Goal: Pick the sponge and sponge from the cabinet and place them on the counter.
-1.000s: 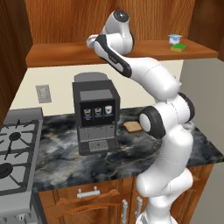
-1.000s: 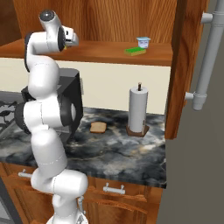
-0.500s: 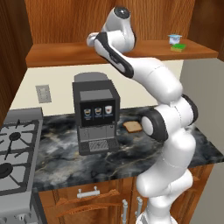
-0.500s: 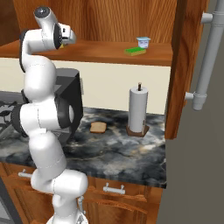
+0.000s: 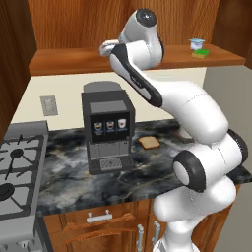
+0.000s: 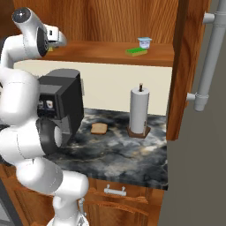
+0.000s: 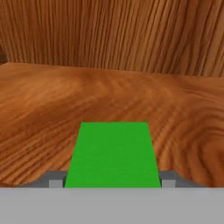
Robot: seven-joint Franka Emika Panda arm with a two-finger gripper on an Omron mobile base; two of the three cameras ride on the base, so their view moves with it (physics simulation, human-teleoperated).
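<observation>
In the hand view a green sponge (image 7: pixel 113 155) is held low-centre at the cabinet (image 7: pixel 131 39) shelf, between the fingertips (image 7: pixel 169 179) of the gripper (image 7: pixel 112 180), whose jaws stand apart astride it.

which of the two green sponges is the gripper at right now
The sponge at the left end of the cabinet shelf, between the gripper's fingertips; the other sponge lies far right beside the white-and-blue cup.

Cabinet shelf (image 7: pixel 175 109) glossy grained wood; sponge (image 7: pixel 113 155) matt (flat green).
</observation>
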